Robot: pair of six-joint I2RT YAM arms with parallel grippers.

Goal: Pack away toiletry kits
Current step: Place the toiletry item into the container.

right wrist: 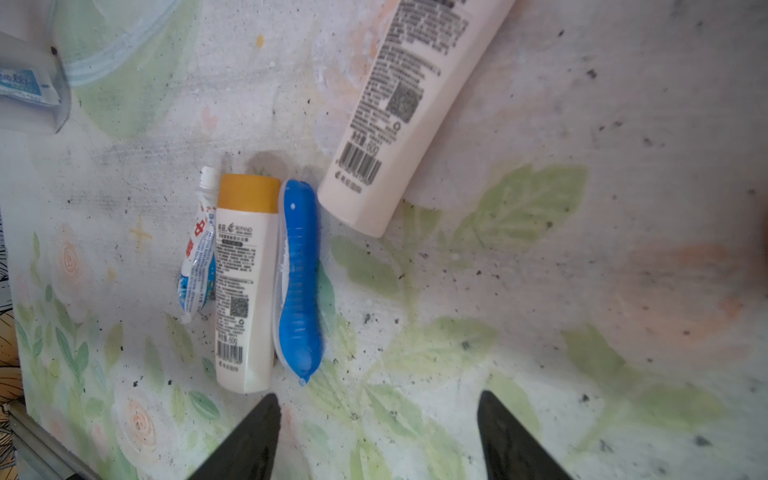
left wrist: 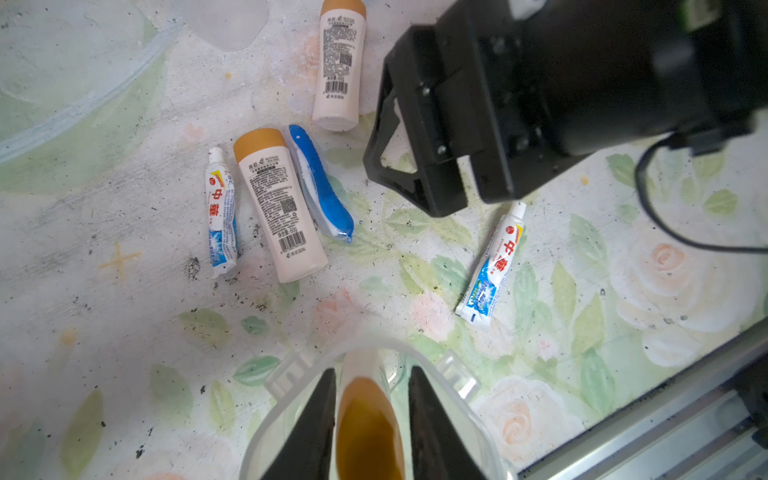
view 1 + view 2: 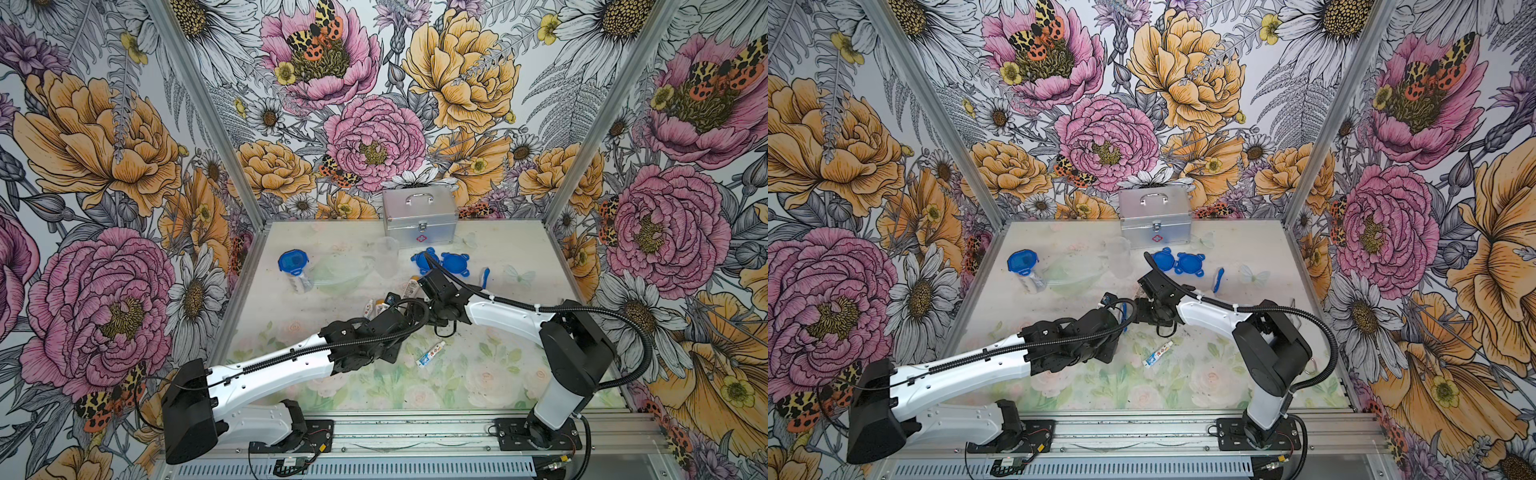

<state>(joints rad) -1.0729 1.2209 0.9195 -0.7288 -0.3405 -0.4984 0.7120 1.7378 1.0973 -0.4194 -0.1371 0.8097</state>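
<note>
Orange-capped bottle within left pincer (inside cup)

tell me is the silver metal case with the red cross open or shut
Shut. In both top views the silver metal case has its lid flush on the body and the front clasp down across the seam.

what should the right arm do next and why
Probably slide the right gripper sideways to centre it over the blue toothbrush. Its jaws are open and empty, but the toothbrush lies off to one side of the gap, close beside a bottle, so descending now would likely miss it.
</note>
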